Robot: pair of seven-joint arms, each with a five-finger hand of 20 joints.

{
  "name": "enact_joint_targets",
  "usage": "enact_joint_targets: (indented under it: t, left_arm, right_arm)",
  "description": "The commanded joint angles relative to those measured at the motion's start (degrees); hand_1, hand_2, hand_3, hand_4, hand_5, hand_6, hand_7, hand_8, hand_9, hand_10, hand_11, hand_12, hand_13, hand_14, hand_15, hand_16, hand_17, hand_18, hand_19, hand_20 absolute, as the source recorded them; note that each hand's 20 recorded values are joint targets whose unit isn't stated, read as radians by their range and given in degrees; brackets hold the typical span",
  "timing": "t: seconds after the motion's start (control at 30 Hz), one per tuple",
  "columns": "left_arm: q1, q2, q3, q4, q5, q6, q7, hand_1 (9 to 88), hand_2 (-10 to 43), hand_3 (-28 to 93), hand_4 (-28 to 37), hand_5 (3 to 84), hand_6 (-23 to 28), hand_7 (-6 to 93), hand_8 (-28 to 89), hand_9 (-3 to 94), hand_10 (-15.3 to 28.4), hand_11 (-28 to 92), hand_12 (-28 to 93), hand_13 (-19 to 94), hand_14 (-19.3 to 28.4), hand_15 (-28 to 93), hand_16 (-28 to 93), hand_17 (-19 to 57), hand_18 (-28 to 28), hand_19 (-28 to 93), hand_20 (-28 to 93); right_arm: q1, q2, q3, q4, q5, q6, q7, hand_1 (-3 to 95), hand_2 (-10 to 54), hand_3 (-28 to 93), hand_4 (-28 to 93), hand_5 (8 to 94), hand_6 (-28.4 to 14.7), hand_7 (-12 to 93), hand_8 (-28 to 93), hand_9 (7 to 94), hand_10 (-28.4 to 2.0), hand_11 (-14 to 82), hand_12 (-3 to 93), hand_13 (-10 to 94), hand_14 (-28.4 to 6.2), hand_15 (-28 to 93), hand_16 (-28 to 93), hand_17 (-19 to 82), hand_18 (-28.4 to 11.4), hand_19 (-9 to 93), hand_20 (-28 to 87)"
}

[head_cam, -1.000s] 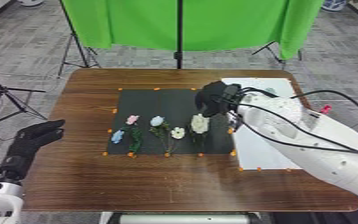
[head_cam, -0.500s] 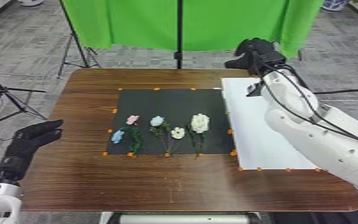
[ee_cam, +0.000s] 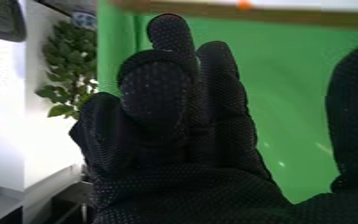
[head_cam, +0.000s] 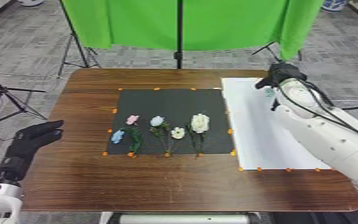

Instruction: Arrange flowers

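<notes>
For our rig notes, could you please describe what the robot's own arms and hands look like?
Both arms are white. The right arm has smooth, rounded segments, with black cables looping along it. The left hand and the right hand wear black gloves; up close, the right one's fabric shows a textured weave.

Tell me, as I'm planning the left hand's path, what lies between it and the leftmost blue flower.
Head view: between left hand and blue flower lie bare tabletop, then the edge of the black mat.

Right hand, fingers curled, before green cloth.
</notes>
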Motion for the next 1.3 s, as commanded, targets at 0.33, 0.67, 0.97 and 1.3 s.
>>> enact_joint_targets:
  t: [0.33, 0.67, 0.97, 1.3]
  left_arm:
    - [0.5, -0.19, 0.12, 0.33, -0.13, -1.56, -0.3, 40.7, 6.6, 65, -15.2, 48.1, 4.8, 13.5, -7, 45.0, 13.3, 23, 12, 39, 17.2, 24, -1, 13.4, 12.9, 16, 23]
    - [0.2, 0.18, -0.04, 0.49, -0.15, -2.15, -0.21, 40.8, 6.7, 65, -15.1, 48.2, 4.9, 13.5, -7, 45.0, 13.4, 23, 12, 39, 17.2, 24, -1, 13.3, 13.0, 17, 23]
    - [0.3, 0.21, -0.69, 0.45, -0.21, -2.42, -0.13, 40.9, 6.7, 65, -15.1, 48.1, 4.7, 13.6, -7, 45.1, 13.4, 23, 12, 39, 17.1, 24, -1, 13.4, 13.0, 17, 23]
    - [0.8, -0.06, -1.01, 0.16, 0.02, -2.6, -0.24, 40.9, 6.7, 64, -15.1, 48.1, 4.9, 13.6, -7, 45.0, 13.3, 23, 12, 39, 17.2, 24, -1, 13.4, 13.0, 17, 23]
  right_arm:
    - [-5.4, -1.5, -1.6, 2.8, 3.0, 14.0, 0.9, 38.6, -9.5, 66, -16, 59.9, 1.4, 16, -9, 74.7, -13.1, 23.7, 27.0, 85, -3.9, 62, 36, 57, -16.2, 93, 54]
    - [-13.6, 0.6, 6.5, -6.6, 6.3, 25.1, 1.9, 63.1, -9.5, 58, -19, 80.1, -0.3, 21, 7, 91.8, -8.6, 10.7, 44.2, 92, -0.8, 58, 37, 64, -13.0, 93, 54]
    - [-30.0, 0.1, 20.8, -28.4, 23.1, 30.1, -0.9, 63.1, -9.5, 59, -18, 80.6, -1.3, 21, 8, 92.3, -8.4, 10.7, 44.7, 93, -0.7, 58, 38, 65, -12.9, 93, 54]
    - [-38.0, -5.0, 21.2, -33.2, 17.6, 30.8, -4.6, 63.1, -9.5, 58, -18, 80.8, -1.6, 20, 9, 92.4, -8.6, 10.8, 45.3, 92, -0.6, 58, 39, 65, -12.6, 93, 54]
